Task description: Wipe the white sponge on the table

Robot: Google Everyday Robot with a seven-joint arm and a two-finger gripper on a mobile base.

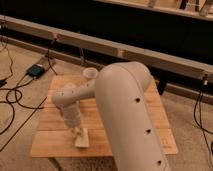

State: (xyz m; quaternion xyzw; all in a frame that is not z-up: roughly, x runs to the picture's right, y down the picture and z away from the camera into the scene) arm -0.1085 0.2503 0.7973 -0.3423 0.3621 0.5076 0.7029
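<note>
Down on the table [50, 141], the gripper [77, 133], jaws pinching, holds the white sponge [83, 140].

The arm [125, 110] is a fat, smooth cream-white tube with a rounded elbow and a row of small dark holes down its side. A thinner matching segment ends in the gripper [77, 131], low over the bench [50, 142] near its front left.
</note>
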